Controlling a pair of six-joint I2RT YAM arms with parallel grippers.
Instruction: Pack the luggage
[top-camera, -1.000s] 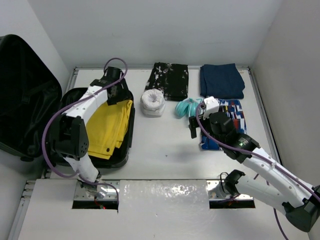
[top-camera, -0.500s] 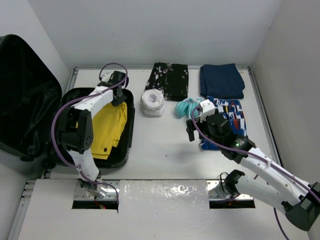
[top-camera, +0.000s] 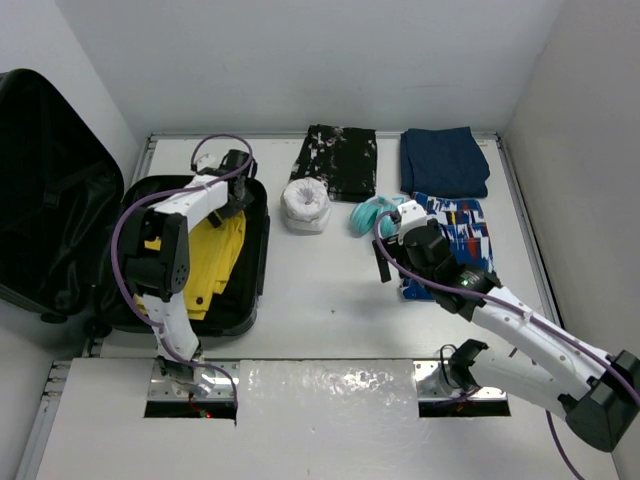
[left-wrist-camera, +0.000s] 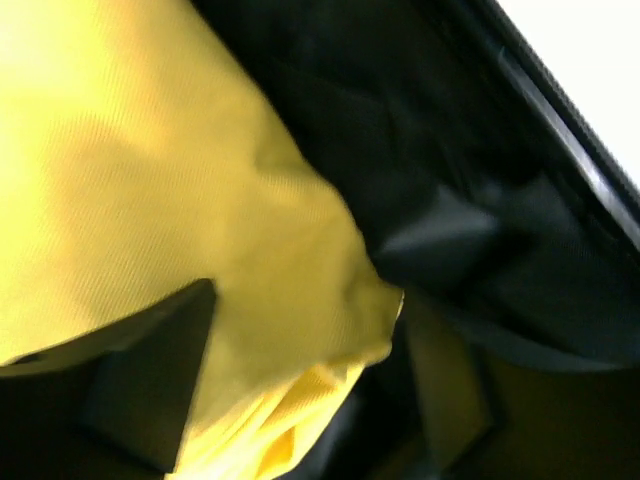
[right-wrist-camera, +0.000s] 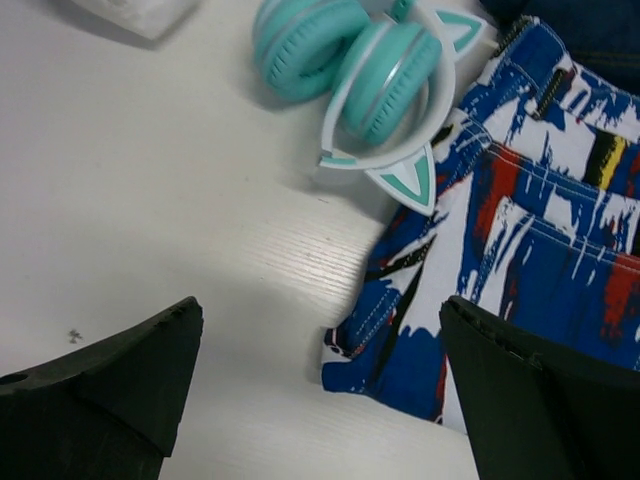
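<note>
- Left gripper (left-wrist-camera: 310, 320): fingers spread, a corner of the yellow garment (left-wrist-camera: 150, 180) between them (not pinched), inside the luggage (top-camera: 50, 200).
- The luggage lies open at the table's left edge.
- Right gripper (right-wrist-camera: 320, 310): spread wide above the table (right-wrist-camera: 150, 180), near teal cat-ear headphones (right-wrist-camera: 350, 80) and patterned shorts (right-wrist-camera: 540, 250).

Table (top-camera: 320, 290) is sitting wide open in the middle. Headphones (right-wrist-camera: 370, 70) and patterned shorts (right-wrist-camera: 520, 230) are crowding the right side.

White arms (top-camera: 530, 335), seemingly purple cables (top-camera: 113, 245)
</note>
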